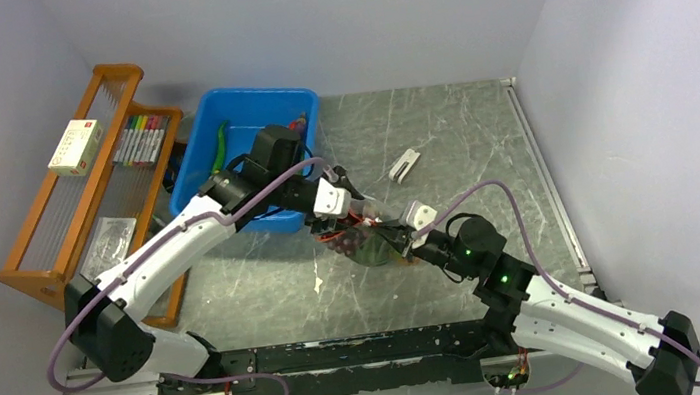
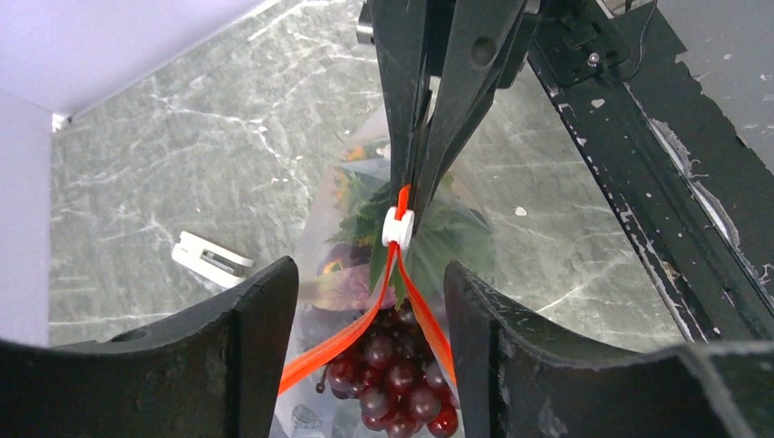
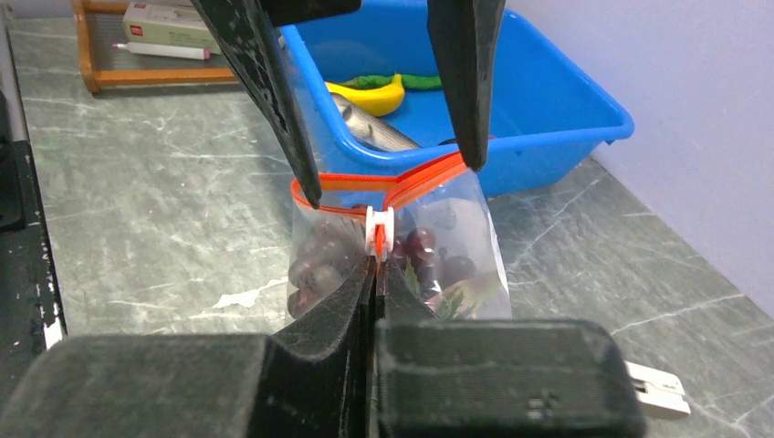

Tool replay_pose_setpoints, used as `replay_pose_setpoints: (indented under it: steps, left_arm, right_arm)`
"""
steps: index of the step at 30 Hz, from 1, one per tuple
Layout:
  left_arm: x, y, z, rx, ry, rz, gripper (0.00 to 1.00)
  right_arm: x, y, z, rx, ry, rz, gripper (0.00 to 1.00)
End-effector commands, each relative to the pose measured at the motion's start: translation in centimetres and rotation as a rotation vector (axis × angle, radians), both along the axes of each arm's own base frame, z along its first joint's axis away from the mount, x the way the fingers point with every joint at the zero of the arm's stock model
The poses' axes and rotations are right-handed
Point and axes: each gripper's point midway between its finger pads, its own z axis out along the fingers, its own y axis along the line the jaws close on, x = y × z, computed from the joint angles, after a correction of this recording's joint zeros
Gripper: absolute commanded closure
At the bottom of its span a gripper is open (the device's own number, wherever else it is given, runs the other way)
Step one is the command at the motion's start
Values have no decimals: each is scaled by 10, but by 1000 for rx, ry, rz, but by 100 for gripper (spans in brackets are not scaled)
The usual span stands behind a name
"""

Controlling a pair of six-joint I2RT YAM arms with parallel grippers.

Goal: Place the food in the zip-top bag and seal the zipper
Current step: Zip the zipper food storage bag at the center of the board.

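Grey surface (image 1: 480, 141) bears the clear bag (image 3: 470, 237) at its middle, 4 o'clock from the bin (image 1: 254, 108), grapes (image 2: 392, 383) inside. Left hand (image 2: 367, 269) stands apart astride the open mouth. Right hand (image 3: 376, 265) is clamped on the zipper (image 3: 338, 181) beside the tab (image 3: 379, 228). The left should probably pinch the strip taut, so the tab slides steadily.

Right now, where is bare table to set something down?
Bare: the far right, between the white clip and the right wall; also the near-left strip between the bin and the base rail. Crowded: mid-table, where the left fingers and right fingers meet at the bag.
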Motion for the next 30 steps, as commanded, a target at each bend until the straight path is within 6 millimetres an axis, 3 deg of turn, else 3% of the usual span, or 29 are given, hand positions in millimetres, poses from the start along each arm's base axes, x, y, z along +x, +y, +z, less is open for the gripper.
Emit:
replay_pose_setpoints:
  steps: [1, 13, 21, 30]
  left_arm:
    - [-9, 0, 25, -88, -42, -41, 40]
    - [-16, -4, 14, -54, 27, -104, 59]
    - [-13, -6, 14, -74, 23, -82, 52]
    - [-11, -6, 9, -68, 41, -63, 61]
  right_arm:
    - [2, 2, 14, 31, -48, 5, 100]
    - [2, 7, 21, 52, -58, 17, 100]
    - [3, 7, 21, 61, -49, 13, 100]
    - [7, 10, 21, 89, -17, -2, 100]
